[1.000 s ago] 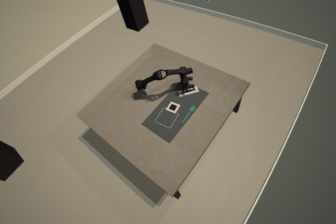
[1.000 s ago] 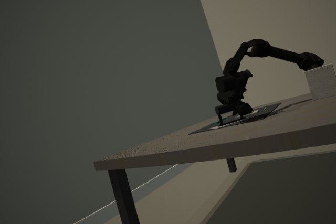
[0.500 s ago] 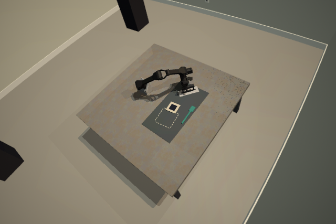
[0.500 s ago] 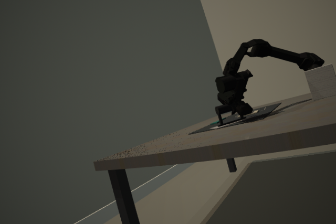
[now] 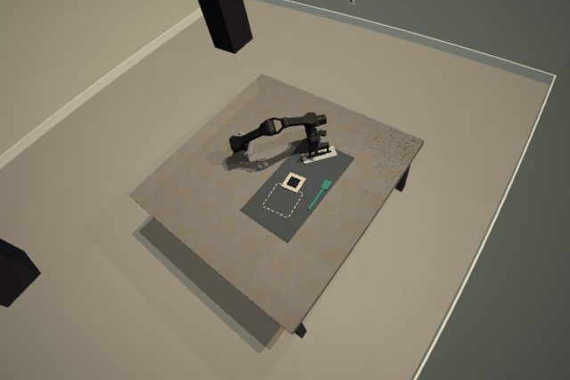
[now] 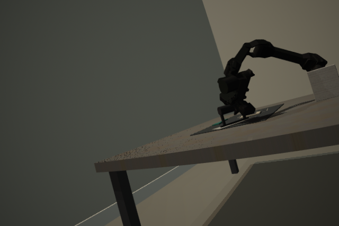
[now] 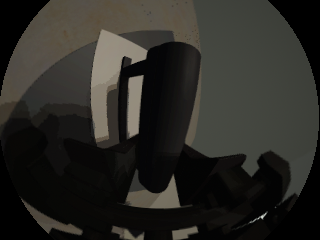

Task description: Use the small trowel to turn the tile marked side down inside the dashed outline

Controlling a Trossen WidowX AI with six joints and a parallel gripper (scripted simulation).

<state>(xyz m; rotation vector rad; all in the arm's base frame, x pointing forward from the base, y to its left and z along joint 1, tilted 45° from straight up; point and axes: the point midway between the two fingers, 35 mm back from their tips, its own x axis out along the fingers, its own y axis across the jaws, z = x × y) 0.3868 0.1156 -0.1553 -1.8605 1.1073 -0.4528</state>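
The trowel (image 5: 333,152) (image 6: 222,109) (image 7: 172,85) has a white flat blade and a black bar handle. It lies blade down across the mat's far end. My gripper (image 5: 316,146) (image 6: 235,108) (image 7: 157,136) is shut on the handle from above, with the blade still low at the mat. The tile (image 5: 293,181) is cream with a dark square facing up. It lies flat on the mat (image 5: 276,223), beside the dashed outline (image 5: 289,216) and touching or slightly overlapping its far edge. The handle hides much of the blade in the wrist view.
A green spatula-like tool (image 5: 326,184) (image 6: 217,123) lies along the mat's right side in the top view. The arm's pale base block (image 6: 324,82) stands on the table (image 5: 202,210). A dark pedestal (image 5: 225,19) stands away from the table.
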